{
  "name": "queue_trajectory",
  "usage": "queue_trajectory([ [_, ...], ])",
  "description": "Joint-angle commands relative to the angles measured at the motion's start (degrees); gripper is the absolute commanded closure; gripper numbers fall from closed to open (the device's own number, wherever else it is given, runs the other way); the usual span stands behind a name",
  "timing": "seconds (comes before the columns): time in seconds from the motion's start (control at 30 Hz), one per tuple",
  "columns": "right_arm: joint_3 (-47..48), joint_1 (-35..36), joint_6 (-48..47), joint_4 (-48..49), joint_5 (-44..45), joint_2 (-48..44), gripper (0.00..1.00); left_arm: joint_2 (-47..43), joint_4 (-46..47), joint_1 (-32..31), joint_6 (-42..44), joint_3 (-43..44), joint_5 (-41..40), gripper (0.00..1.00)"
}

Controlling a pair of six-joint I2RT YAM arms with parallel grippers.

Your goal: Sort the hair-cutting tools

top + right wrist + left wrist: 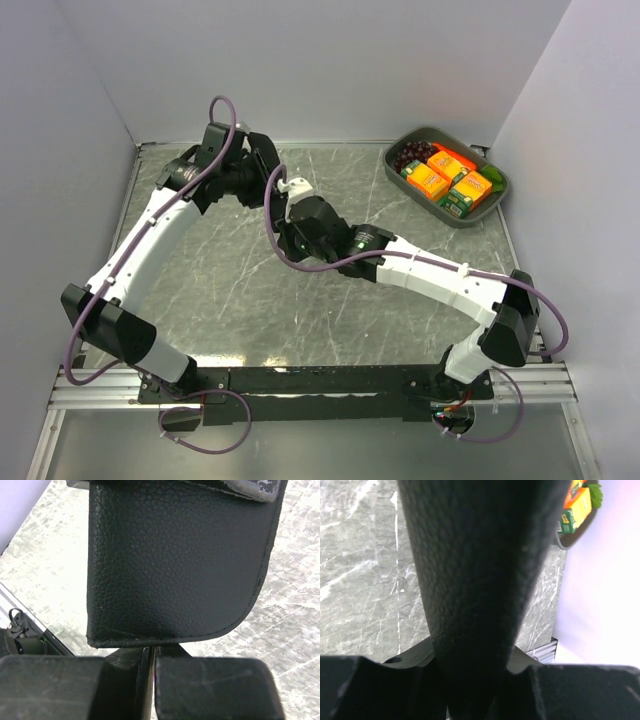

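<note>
No scissors or hair clips show in any view. A black grained-leather zip case (175,560) hangs above the table between both grippers. My left gripper (470,680) is shut on the case (480,570), which fills the middle of the left wrist view. My right gripper (150,655) is shut on the case's lower edge, a thin strip pinched between its fingers. In the top view the left gripper (258,165) and the right gripper (287,200) meet over the far middle of the table; the case is mostly hidden there by the two wrists.
A grey bin (460,221) at the far right corner holds orange boxes (448,172), dark grapes (412,153) and green items; it also shows in the left wrist view (567,539). Side walls enclose the grey marbled table (230,290).
</note>
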Motion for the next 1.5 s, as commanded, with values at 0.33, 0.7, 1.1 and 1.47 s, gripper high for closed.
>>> queue_trajectory([
  [0.33,-10.13,-4.15,-12.04,-7.81,-11.01,-17.75,1.00,-11.39,18.95,0.60,9.04,-11.99,29.97,0.93],
  [0.7,-12.94,-4.51,-14.07,-22.49,-10.07,-25.31,1.00,-13.94,33.47,0.60,10.46,-18.77,48.45,0.86],
  [1.1,-9.33,-4.42,-11.63,-23.56,-8.39,-28.74,0.79,-9.99,33.21,-2.12,13.71,-21.85,52.61,0.82],
  [1.47,-14.35,-4.42,-0.28,-12.39,-3.29,-28.32,0.44,-4.10,22.26,-3.44,-2.81,-11.58,14.58,0.99],
])
